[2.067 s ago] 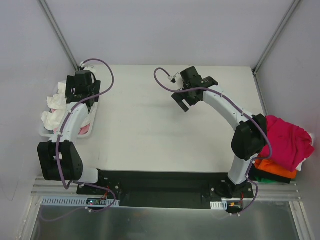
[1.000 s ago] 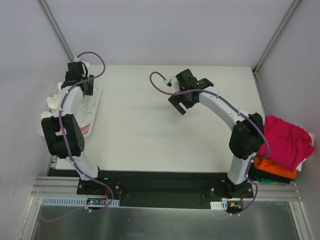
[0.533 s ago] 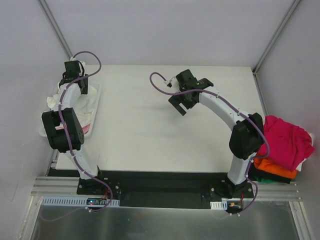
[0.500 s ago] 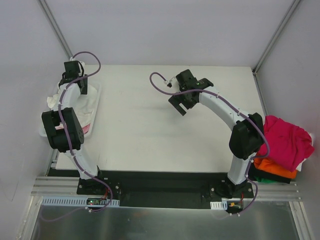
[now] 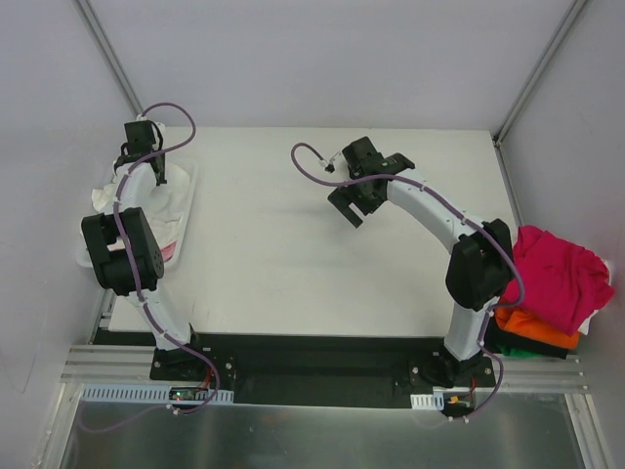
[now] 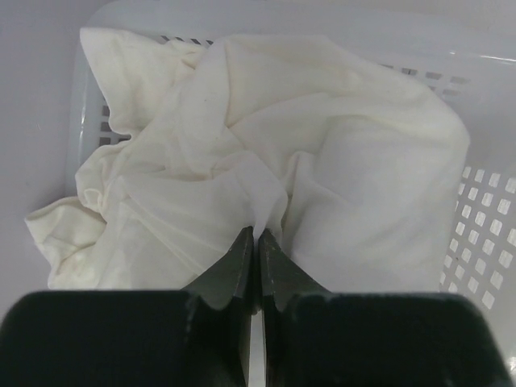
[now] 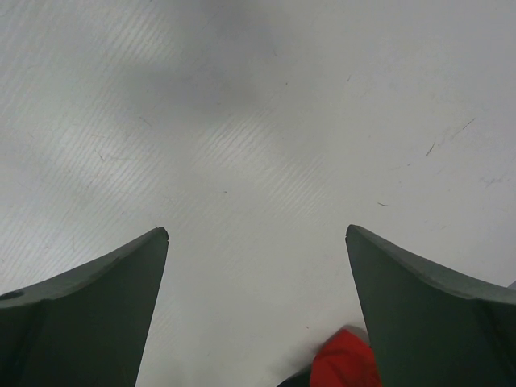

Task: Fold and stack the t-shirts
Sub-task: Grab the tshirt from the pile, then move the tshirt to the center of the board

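Your left gripper (image 6: 256, 234) has its fingers pressed together, and a ridge of the white t-shirt (image 6: 266, 137) appears to be caught between the tips; from the wrist view it reads as a pinch on a fold rather than a closing on air. That tee lies crumpled in the white lattice basket (image 6: 480, 266) at the left edge of the table (image 5: 293, 274), with a strip of pale pink cloth (image 5: 168, 251) showing at the basket's near end. Your right gripper (image 7: 256, 232) hangs with its fingers spread wide over bare table near the middle, holding nothing. Well apart from both, past the table's right edge, sit the magenta tee (image 5: 562, 274), the orange one (image 5: 532, 327) under it and a dark one (image 5: 508, 344) at the bottom. So you are at the pick step: the first garment is gripped, not yet lifted or laid out, and no folding has begun. Your next move calls for a straight lift high enough to clear the basket wall, then a carry toward the centre where your right gripper can take a second edge; watch that only a thin fold is held, since it may slip or drag the pink cloth along. Against two seconds ago, your left gripper has come down and closed at the basket's far end, while your right gripper has drifted slightly leftward; the pile on the right has not changed.
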Robot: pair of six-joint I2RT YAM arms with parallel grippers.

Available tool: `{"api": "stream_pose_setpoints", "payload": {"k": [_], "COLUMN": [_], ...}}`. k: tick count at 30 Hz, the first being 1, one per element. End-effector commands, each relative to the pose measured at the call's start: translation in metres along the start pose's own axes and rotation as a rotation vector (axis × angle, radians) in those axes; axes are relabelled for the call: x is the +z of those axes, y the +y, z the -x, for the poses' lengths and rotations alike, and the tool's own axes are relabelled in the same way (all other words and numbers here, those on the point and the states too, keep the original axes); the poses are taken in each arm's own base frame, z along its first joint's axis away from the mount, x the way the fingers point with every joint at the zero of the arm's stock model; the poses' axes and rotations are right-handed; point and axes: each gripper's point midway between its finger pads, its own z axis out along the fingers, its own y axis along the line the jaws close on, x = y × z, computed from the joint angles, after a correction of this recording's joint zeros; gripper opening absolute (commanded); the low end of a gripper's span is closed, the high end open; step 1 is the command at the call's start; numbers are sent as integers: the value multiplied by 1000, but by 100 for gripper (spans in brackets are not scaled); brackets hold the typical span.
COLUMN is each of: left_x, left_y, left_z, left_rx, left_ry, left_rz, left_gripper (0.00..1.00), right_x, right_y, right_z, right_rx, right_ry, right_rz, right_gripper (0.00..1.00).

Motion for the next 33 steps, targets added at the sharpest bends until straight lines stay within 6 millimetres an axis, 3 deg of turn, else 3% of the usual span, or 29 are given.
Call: {"api": "stream_pose_setpoints", "payload": {"k": [1, 5, 9, 16, 20, 21, 26, 27, 28, 29, 33], "left_x": [-24, -60, -126, -237, -290, -308, -361, -380, -391, -414, -453], "left_y": [8, 1, -17, -95, -112, -107, -89, -82, -79, -69, -60], "left_z": [28, 56, 93, 134, 166, 183, 225, 236, 242, 251, 265], "left_rx": [-39, -51, -64, 5, 20, 3, -122, -137, -146, -156, -133], "left_ry": [-85, -170, -300, -473, -573, -630, -767, -822, -854, -919, -1043], "left_rz": [-20, -118, -271, -515, -536, -530, -546, -553, -551, -541, -515], "left_gripper": [0, 0, 0, 0, 0, 0, 0, 0, 0, 0, 0], "right_x": [-1, 4, 10, 20, 21, 20, 11, 11, 9, 7, 9], "right_y": [8, 12, 17, 25, 17, 14, -8, -14, -17, -21, -35], "right_z": [5, 4, 2, 1, 4, 4, 10, 8, 8, 8, 2], "right_rx": [-7, -18, -29, -49, -45, -42, 41, 58, 68, 76, 114], "right_ry": [2, 16, 32, 57, 53, 50, 4, 5, 0, 1, 12], "right_rz": [28, 30, 34, 30, -13, -30, -89, -95, -97, -99, -104], "right_gripper": [96, 96, 96, 96, 96, 96, 96, 96, 96, 96, 96]}}
